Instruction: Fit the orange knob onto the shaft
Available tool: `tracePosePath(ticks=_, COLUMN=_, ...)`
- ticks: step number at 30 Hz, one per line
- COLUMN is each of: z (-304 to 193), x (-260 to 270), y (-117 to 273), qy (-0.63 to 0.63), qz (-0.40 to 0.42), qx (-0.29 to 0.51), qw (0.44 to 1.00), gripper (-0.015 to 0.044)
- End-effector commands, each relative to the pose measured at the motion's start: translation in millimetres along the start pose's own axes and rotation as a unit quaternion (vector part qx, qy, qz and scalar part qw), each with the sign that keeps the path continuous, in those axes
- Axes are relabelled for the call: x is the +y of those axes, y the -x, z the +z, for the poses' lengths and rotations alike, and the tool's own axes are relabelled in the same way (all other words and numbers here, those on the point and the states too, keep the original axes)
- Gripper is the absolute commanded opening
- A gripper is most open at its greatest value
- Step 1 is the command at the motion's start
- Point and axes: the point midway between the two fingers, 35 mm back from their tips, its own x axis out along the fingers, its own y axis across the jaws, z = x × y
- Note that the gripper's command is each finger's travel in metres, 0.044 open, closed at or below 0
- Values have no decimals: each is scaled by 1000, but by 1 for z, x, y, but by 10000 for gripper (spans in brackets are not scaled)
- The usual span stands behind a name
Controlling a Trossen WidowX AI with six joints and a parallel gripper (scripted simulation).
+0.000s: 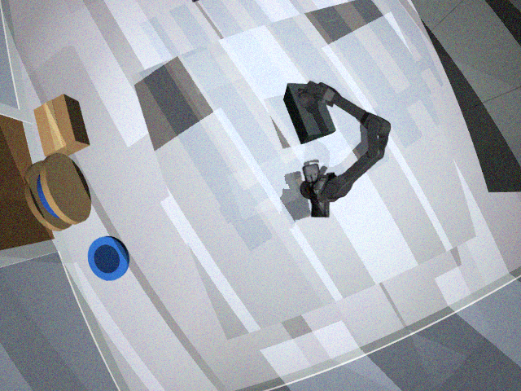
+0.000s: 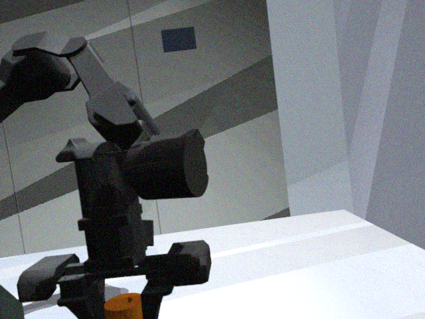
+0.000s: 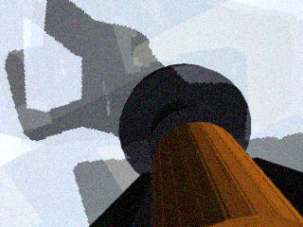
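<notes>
My gripper points straight down and is shut on the orange knob. In the exterior view the knob sits between the two dark fingers at the bottom edge, close over the white table. In the wrist view the knob fills the foreground, and its far end lies over the dark round pedestal. The knob hides the shaft, so I cannot tell whether the two touch. In the overhead view the wrist hides both knob and pedestal.
The arm's dark base block stands just behind the gripper. Far to the left are a tan box, a round tan drum with a blue band, a blue ring and a brown surface.
</notes>
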Motion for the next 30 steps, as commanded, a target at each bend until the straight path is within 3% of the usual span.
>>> tracePosePath(ticks=1, z=2, x=0, y=4, qy=14, qz=-3, qx=-1, qw=1000, gripper=0)
tracePosePath(ticks=7, z=3, x=1, y=5, qy=106, qz=-3, qx=-1, qw=994, gripper=0)
tracePosePath(ticks=30, z=0, x=-1, y=0, qy=106, qz=-4, qx=-1, qw=994, gripper=0)
